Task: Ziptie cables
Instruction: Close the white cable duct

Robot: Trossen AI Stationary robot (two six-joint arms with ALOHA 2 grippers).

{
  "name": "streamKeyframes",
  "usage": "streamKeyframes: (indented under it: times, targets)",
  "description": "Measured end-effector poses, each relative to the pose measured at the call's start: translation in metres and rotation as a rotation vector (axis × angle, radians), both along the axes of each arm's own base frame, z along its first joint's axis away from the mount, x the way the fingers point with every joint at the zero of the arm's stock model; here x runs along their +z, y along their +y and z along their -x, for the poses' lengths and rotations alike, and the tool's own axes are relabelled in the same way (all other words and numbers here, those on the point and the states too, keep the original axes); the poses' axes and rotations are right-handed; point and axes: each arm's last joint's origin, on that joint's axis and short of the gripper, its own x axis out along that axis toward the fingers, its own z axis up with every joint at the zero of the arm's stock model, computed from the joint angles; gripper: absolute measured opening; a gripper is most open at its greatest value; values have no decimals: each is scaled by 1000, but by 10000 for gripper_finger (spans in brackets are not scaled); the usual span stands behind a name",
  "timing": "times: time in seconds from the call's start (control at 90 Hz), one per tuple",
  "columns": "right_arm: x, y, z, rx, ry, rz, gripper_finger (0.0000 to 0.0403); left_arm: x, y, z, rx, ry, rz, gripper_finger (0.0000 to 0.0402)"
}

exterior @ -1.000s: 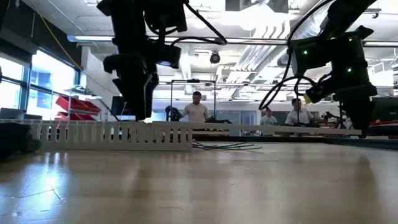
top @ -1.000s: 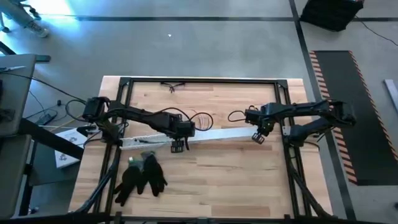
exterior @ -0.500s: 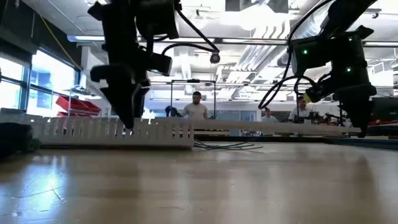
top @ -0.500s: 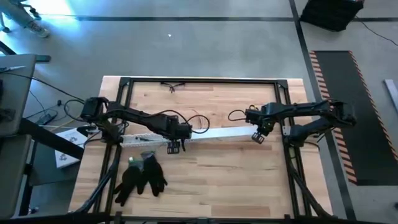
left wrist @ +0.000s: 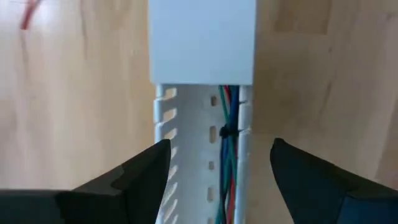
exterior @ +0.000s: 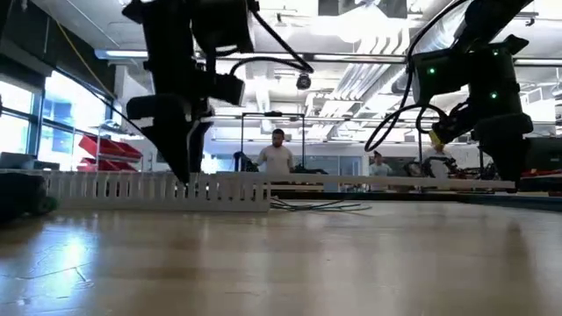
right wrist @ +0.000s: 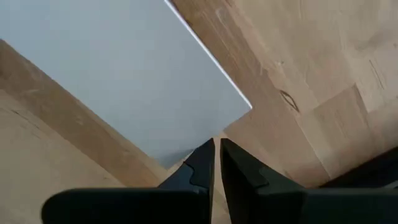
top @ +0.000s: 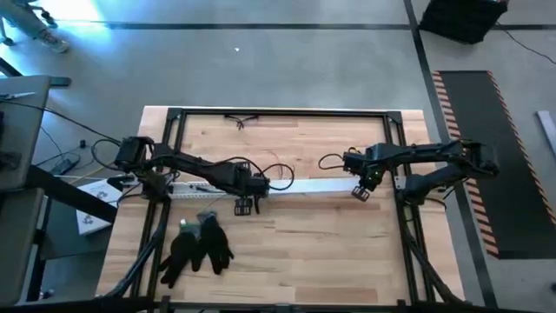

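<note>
Cables [left wrist: 227, 163] lie inside the open slotted channel [left wrist: 186, 155], seen at centre of the left wrist view: thin red, blue and green strands run together along one wall, cinched at one spot by a small dark tie [left wrist: 225, 132], and pass under the channel's white cover [left wrist: 202, 40]. More loose wire loops on the table [top: 295, 252] just above the channel in the high view. We see the left gripper [left wrist: 217, 177] low over the channel near frame centre, jaws apart and straddling it. The right gripper [right wrist: 216, 163], at the cover's end at centre right of the high view, has its jaws together. We judge the main risk to be the left jaws pressing on the thin slotted walls and bending them, or snagging the strands and dragging them out.
</note>
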Motion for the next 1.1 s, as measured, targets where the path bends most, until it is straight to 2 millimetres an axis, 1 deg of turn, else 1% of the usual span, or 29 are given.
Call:
streamKeyframes:
  times: [0.133, 0.222, 0.378, 0.533, 0.611, 0.722, 0.878, 0.967, 1.1]
  targets:
    - [0, 0, 0, 1, 0, 0, 11, 3, 0, 0, 2, 7, -40, 255]
    - [0, 0, 0, 0, 0, 0, 11, -2, 6, 3, 18, 23, -27, 255]
    - [0, 0, 0, 1, -1, 0, 11, -18, 18, 8, 29, 20, 76, 255]
    - [0, 0, 0, 4, 0, 0, 11, -27, 23, 8, 14, 0, 60, 255]
    - [0, 0, 1, 9, 6, -2, 11, -28, 23, 5, -1, -30, 53, 250]
    - [0, 1, 2, 12, 18, -17, 11, -28, 23, 2, -20, -67, 62, 231]
    - [9, 0, 2, -22, 56, -9, 11, -27, 22, -3, -25, -117, 70, 204]
    - [12, 0, 5, -11, 98, 5, 11, -26, 22, -5, -28, -137, 70, 199]
    - [15, -1, 4, -18, 107, 57, 11, -26, 22, -8, -34, -164, 68, 198]
